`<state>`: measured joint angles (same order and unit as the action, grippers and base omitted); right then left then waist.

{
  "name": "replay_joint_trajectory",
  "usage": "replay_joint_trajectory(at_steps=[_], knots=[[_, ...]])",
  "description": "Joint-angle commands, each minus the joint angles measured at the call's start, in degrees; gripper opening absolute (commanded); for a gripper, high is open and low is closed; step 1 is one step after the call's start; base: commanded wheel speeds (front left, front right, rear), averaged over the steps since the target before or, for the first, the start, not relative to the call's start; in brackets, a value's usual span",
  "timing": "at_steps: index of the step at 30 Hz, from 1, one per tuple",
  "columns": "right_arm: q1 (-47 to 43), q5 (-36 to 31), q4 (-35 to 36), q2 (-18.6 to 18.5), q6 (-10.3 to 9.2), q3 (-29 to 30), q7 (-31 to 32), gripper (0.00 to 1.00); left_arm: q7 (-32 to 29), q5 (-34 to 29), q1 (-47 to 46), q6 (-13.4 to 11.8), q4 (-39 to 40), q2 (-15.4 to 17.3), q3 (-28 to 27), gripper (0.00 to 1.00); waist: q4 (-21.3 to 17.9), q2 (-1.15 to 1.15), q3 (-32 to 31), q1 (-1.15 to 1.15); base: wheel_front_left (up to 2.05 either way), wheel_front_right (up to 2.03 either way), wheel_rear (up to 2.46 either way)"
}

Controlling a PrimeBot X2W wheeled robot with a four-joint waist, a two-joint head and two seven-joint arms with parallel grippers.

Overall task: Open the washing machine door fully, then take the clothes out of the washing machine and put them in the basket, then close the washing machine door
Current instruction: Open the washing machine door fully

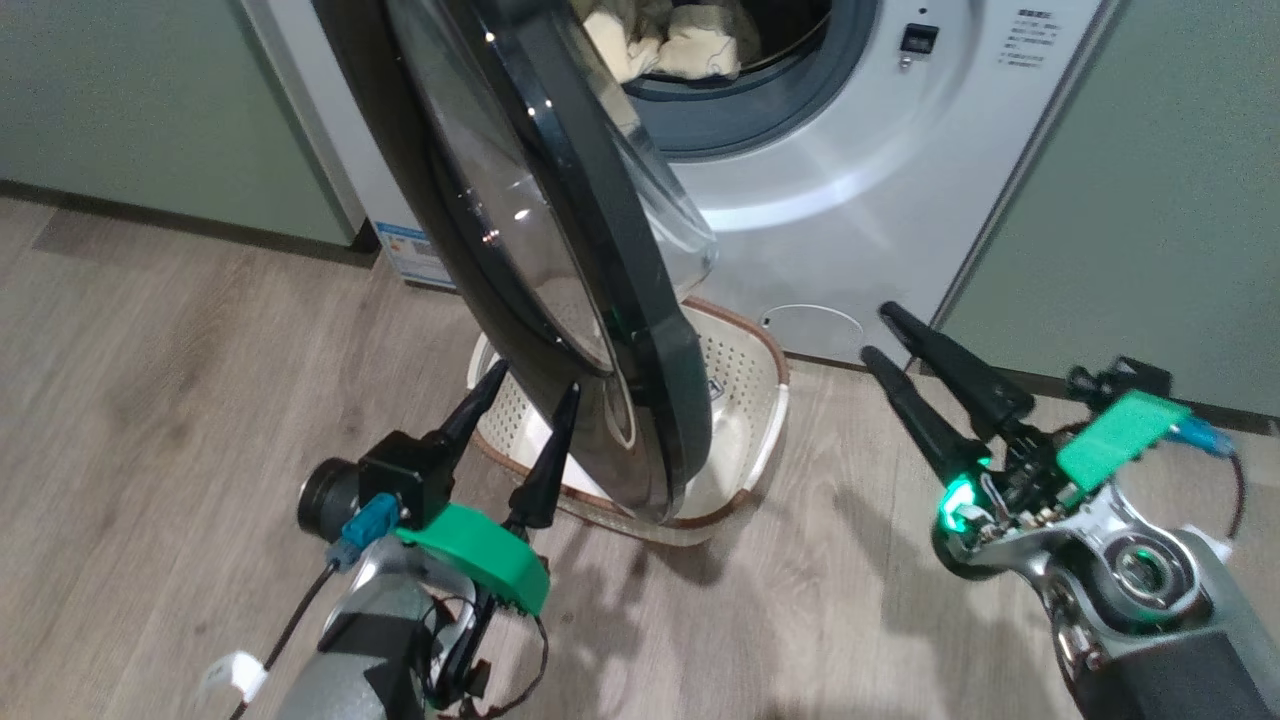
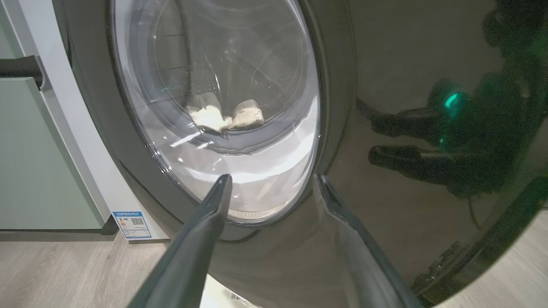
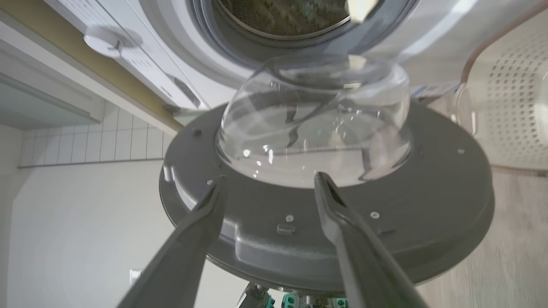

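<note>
Left arm [image 1: 400, 600] comes up from the lower left, forearm low over the wooden floor [image 1: 150, 400], wrist tipped upward. The left jaws stand spread wide, nothing between them. Its two dark fingers [image 1: 465, 410] point up at the glossy outer face of the washing machine door [image 1: 560, 250], tips right at the lower part of that face; I cannot tell whether they touch. In the left wrist view the fingers [image 2: 201, 239] frame the bottom of the porthole.

Over on the right, the right arm [image 1: 1150, 600] lies at the lower right, angled up and to the left. The right jaws are parted too, holding nothing. Their fingers [image 1: 930, 420] aim at the door's grey inner side and are clear of it. In the right wrist view the fingers [image 3: 342, 222] point at the bulging glass.

The door stands part-way open, edge-on to the head camera, between the two arms. Its lower edge hangs over the basket [image 1: 740, 400], which sits on the floor just before the machine. The clothes [image 1: 670, 40] lie bunched in the drum mouth, well above both sets of jaws.
</note>
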<state>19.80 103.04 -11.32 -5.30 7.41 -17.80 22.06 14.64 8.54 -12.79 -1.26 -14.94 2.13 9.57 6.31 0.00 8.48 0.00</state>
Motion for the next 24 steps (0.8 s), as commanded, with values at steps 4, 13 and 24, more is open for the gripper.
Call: replay_joint_trajectory(at_steps=[4, 13, 24], knots=[[-1.25, -1.94, 3.89, -0.90, 0.08, 2.51, -2.83, 1.00, 0.36, -0.71, -0.40, -0.48, 1.90, 0.85, -2.58, 1.00, -1.01, 0.00, -0.37, 0.00, 0.00, 0.00, 0.00], [-7.79, -4.67, 7.24, -4.51, 0.08, 10.48, -8.30, 1.00, 0.36, -1.09, 0.51, -0.50, 1.96, 0.90, -3.19, 1.00, -2.61, 0.00, -0.92, 0.00, 0.00, 0.00, 0.00], [-16.31, -15.84, 13.03, -7.09, 0.08, 15.79, -18.93, 1.00, 0.36, -1.25, 1.37, -0.41, 2.06, 1.11, -4.00, 1.00, -3.43, 0.00, -1.88, 0.00, 0.00, 0.00, 0.00]])
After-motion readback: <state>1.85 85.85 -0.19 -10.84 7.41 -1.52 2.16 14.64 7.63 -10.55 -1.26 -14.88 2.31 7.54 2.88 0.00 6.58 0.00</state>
